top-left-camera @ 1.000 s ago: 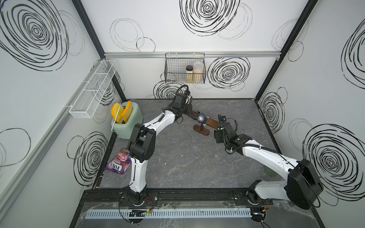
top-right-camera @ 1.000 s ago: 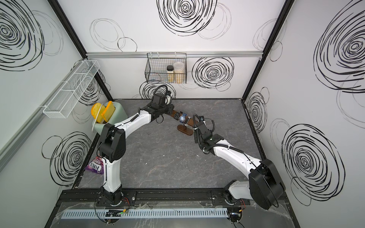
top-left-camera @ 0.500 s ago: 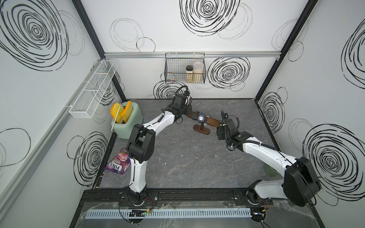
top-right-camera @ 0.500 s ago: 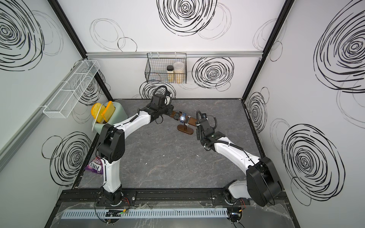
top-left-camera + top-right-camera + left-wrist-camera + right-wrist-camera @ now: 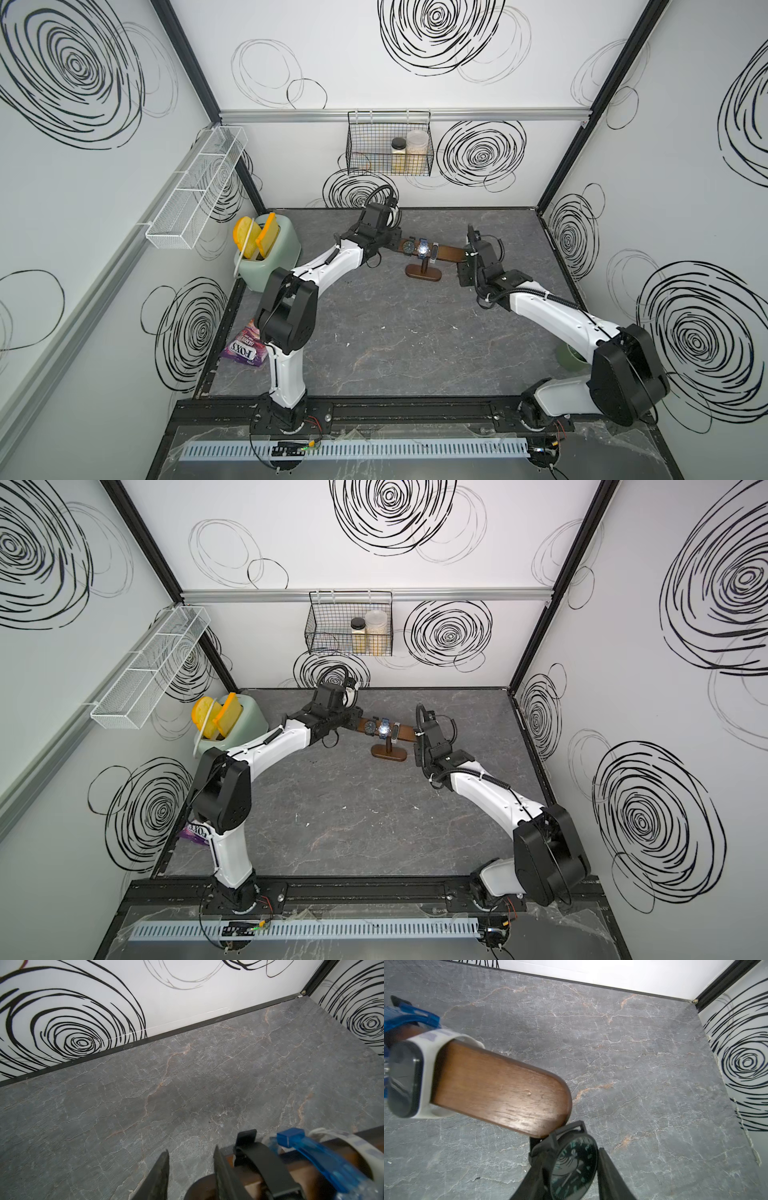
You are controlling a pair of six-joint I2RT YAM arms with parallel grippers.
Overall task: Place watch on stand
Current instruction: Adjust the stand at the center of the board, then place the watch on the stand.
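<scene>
Upper centre of both top views: dark wooden stand (image 5: 449,252) (image 5: 388,753) upright on the grey marbled surface (image 5: 395,332), oval base below the long bar. Already strapped round the bar, side by side: dark-faced watch (image 5: 409,247), blue watch (image 5: 423,248), white band (image 5: 434,251).

Lower centre of the right wrist view: right end effector (image 5: 571,1156) clamped on a black watch with green numerals (image 5: 574,1167), one finger on each side of the case, dial facing the camera. Watch lug just touching the rounded end of the bar, strap not yet round it. Far left of the same frame: the white band wrapped round the bar.

Bottom centre of the left wrist view: left end effector (image 5: 191,1149) partly open, fingertips apart with bare surface showing between them. Finger (image 5: 222,1167) nearer the frame's right hard against the bar's other end, next to a black strap. Gripping the wood or only resting beside it: cannot tell.
</scene>
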